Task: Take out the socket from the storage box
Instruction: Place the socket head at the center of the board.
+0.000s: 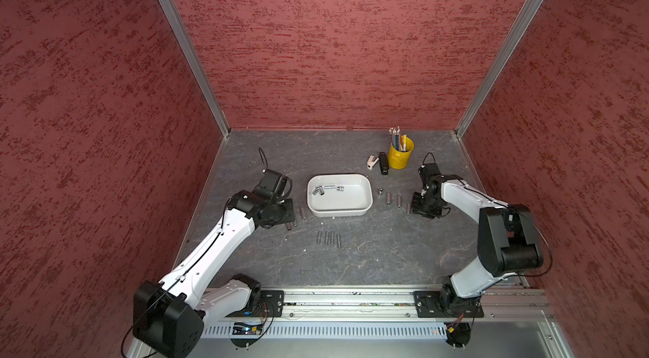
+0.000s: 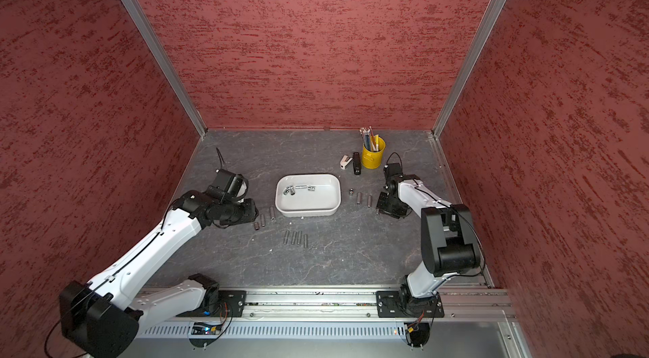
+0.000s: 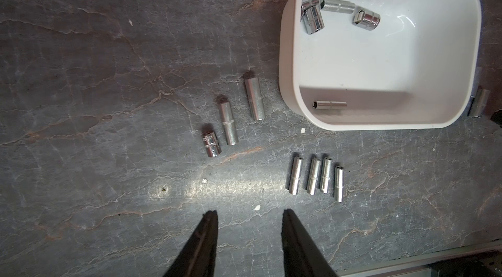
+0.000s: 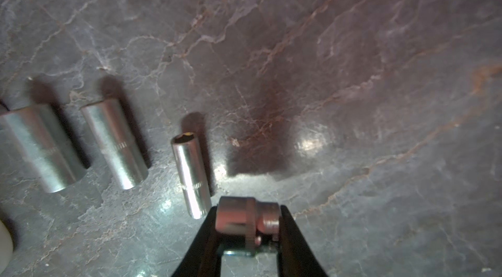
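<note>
The white storage box [image 1: 339, 213] [image 2: 305, 213] [image 3: 288, 71] sits mid-table with several chrome sockets [image 1: 319, 190] [image 3: 312, 18] inside, one alone [image 3: 330, 105] by a wall. My right gripper [image 4: 248, 209] [image 1: 411, 210] is shut on a short chrome socket [image 4: 236, 220], held end to end, low over the table right of the box, beside three lying sockets [image 4: 190, 175]. My left gripper [image 3: 250, 211] [image 1: 286, 212] is open and holds nothing, left of the box, over bare table near three sockets [image 3: 231, 123].
A row of several slim sockets [image 3: 315, 177] [image 1: 328, 237] lies in front of the box. A yellow pencil bucket [image 1: 400, 157], a black stapler [image 1: 383, 163] and a beige staple remover [image 1: 371, 162] stand at the back right. Red walls enclose three sides.
</note>
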Controlling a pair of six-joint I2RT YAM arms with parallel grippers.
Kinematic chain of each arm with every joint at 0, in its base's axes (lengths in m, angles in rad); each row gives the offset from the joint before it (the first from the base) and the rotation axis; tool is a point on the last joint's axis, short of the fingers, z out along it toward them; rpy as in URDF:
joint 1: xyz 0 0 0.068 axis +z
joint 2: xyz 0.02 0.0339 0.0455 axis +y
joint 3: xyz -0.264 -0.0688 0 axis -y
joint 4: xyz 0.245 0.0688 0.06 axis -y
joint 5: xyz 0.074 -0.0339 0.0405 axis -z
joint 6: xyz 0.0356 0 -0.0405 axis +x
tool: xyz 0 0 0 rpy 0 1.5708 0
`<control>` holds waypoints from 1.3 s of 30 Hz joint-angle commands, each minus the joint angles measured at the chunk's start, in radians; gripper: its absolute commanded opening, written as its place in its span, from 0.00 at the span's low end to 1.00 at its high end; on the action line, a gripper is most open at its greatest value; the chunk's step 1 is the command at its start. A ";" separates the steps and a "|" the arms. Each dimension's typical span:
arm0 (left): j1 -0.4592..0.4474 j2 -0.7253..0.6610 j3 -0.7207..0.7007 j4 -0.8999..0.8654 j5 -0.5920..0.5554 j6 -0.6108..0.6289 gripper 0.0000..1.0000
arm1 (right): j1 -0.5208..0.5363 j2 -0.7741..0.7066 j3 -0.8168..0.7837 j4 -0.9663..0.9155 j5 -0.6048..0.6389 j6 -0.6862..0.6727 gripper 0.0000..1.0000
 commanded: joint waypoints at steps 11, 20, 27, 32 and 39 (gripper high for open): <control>-0.006 0.007 -0.001 0.001 -0.016 0.002 0.42 | -0.002 0.055 -0.011 0.031 -0.007 -0.003 0.37; -0.006 0.006 -0.001 0.001 -0.016 0.002 0.42 | -0.003 0.044 -0.007 0.019 -0.006 -0.004 0.43; -0.009 0.006 -0.001 0.001 -0.020 0.001 0.42 | -0.002 -0.016 -0.002 -0.014 -0.014 -0.001 0.45; -0.009 0.017 0.022 -0.009 -0.007 0.012 0.42 | -0.002 -0.109 0.013 -0.062 -0.008 -0.004 0.48; -0.110 0.183 0.238 0.008 -0.006 0.078 0.43 | -0.002 -0.248 0.001 -0.079 -0.052 -0.005 0.49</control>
